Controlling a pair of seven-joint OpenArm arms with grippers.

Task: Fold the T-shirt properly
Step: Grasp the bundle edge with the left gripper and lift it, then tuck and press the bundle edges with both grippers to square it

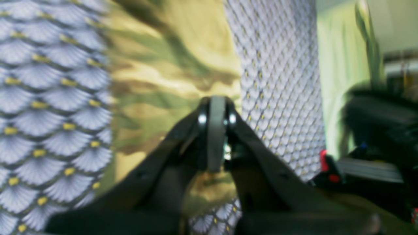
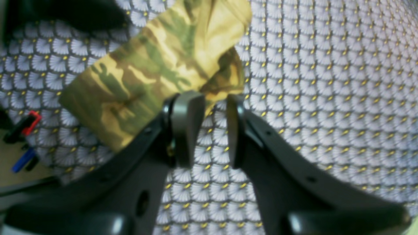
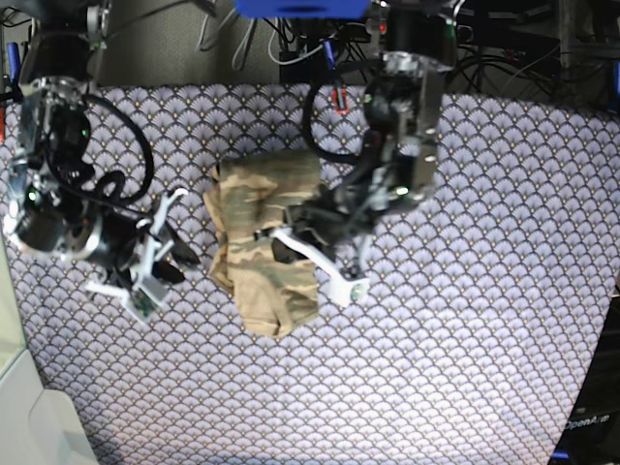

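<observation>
The camouflage T-shirt (image 3: pixel 263 247) lies as a crumpled, partly folded bundle on the purple scallop cloth (image 3: pixel 465 320), left of centre. My left gripper (image 3: pixel 283 246) reaches down from the back and is moving in the air above the shirt's middle. In the left wrist view, the left gripper (image 1: pixel 215 101) is shut, pads pressed together, over the T-shirt (image 1: pixel 169 65); I see no cloth pinched between them. My right gripper (image 2: pixel 214 98) is open, with bare table cloth between its fingers, and its left fingertip (image 2: pixel 186 107) sits at the edge of the T-shirt (image 2: pixel 153 68). In the base view the right gripper (image 3: pixel 179 254) is just left of the shirt.
Red and blue clamp handles (image 2: pixel 24 125) sit at the table's edge near the right arm. Cables and equipment (image 3: pixel 291 39) run along the back edge. A pale surface (image 3: pixel 29 417) lies beyond the table's front left corner.
</observation>
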